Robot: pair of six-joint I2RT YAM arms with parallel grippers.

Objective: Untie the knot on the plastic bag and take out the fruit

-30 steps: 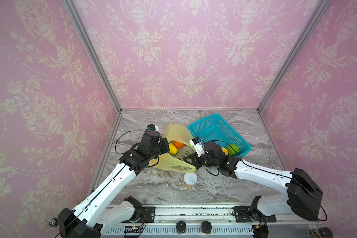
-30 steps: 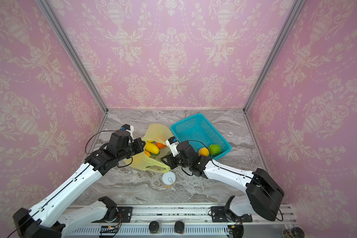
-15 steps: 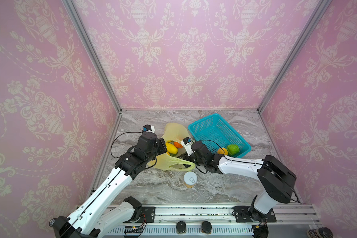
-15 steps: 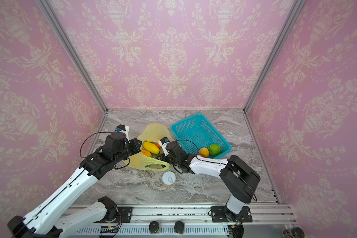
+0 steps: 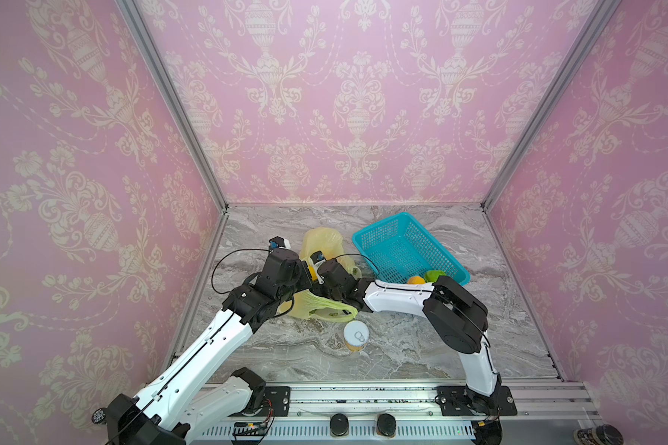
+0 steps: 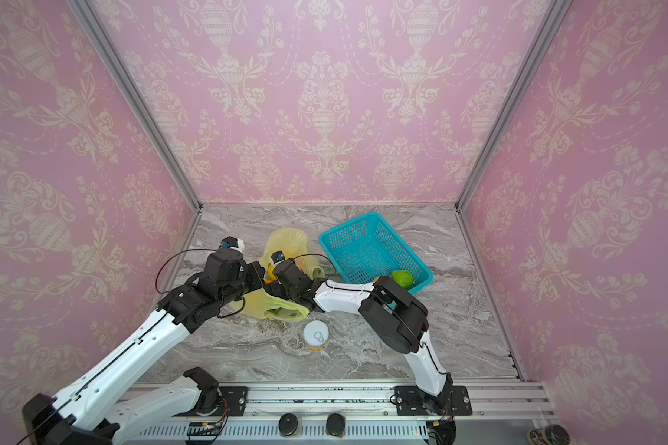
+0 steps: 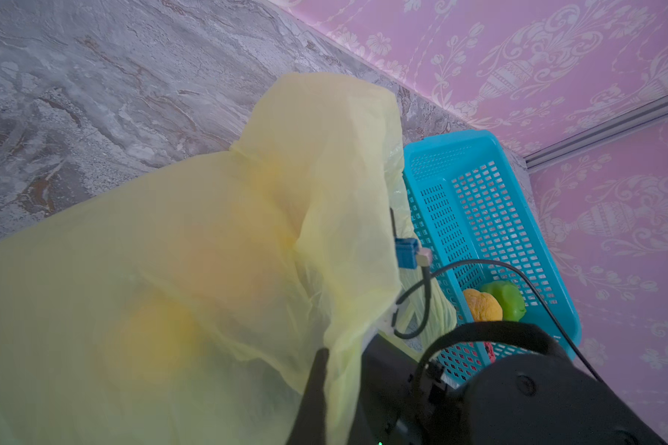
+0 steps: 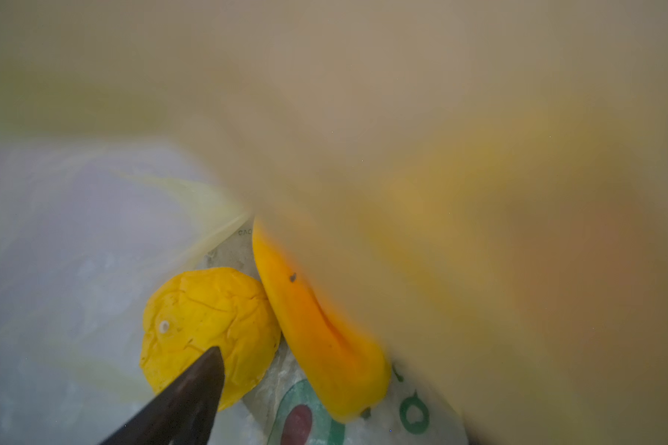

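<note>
The pale-yellow plastic bag (image 5: 323, 244) (image 6: 290, 242) lies left of the middle, mouth toward the arms. Its open handle loop lies toward the front. My left gripper (image 5: 304, 274) is shut on the bag's film; one dark finger (image 7: 317, 385) shows under the draped film (image 7: 209, 231). My right gripper (image 5: 319, 279) is inside the bag's mouth, open. One finger (image 8: 193, 393) rests by a yellow lemon (image 8: 209, 327); an oblong yellow-orange fruit (image 8: 317, 331) lies beside it. Film hides the other finger. More fruit shows blurred through the film.
A turquoise basket (image 5: 398, 246) (image 7: 479, 200) stands right of the bag, holding an orange round (image 5: 415, 280) and a green fruit (image 5: 434, 275). A white-lidded can (image 5: 356, 335) (image 6: 316, 336) stands in front of the bag. The pink walls close in left, back and right.
My right gripper has moved left from beside the basket into the bag's mouth and its jaws have opened. The left gripper has stayed shut on the bag, drawing slightly back left.
</note>
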